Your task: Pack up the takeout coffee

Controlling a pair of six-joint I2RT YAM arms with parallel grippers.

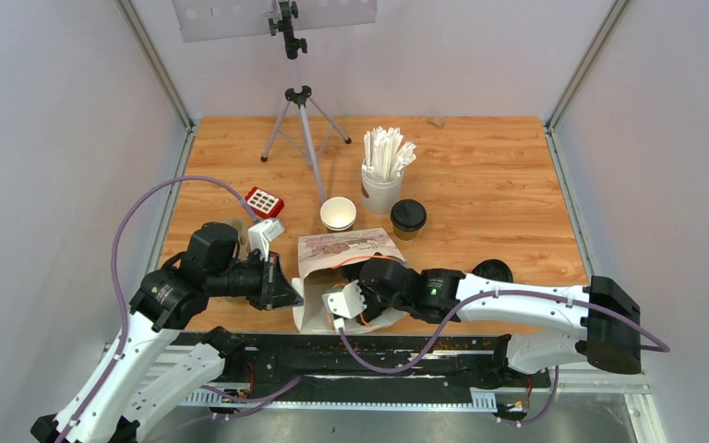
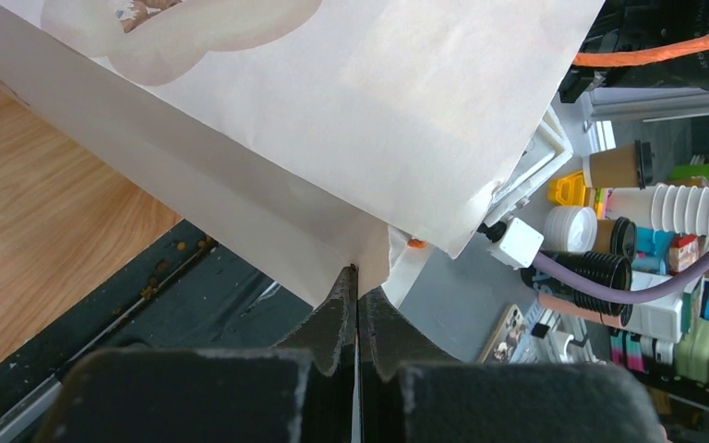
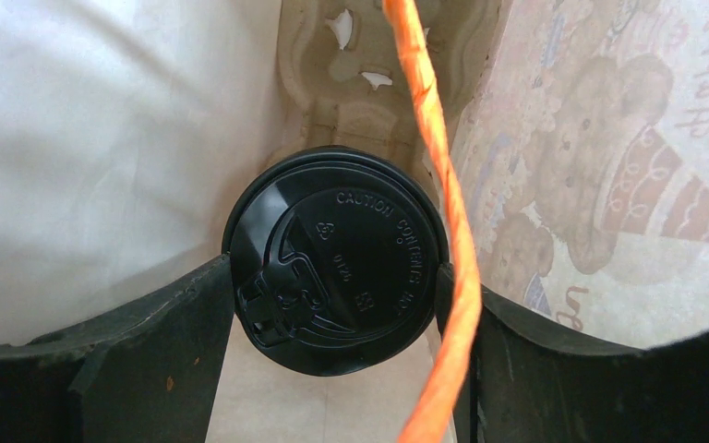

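Left tool (image 2: 357, 305) clenched on paper bag (image 2: 332, 111) edge. Right tool (image 3: 337, 309) inside bag, grasping lidded coffee cup (image 3: 332, 240). At bag's 1 o'clock, second coffee cup (image 1: 408, 217).

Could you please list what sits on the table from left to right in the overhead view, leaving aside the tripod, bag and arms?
Red box with white squares → open paper cup → white cup of straws → lidded coffee cup → black lid.

Black coffee lid (image 3: 332, 254); white bag (image 3: 83, 138), tan print, perhaps bears.
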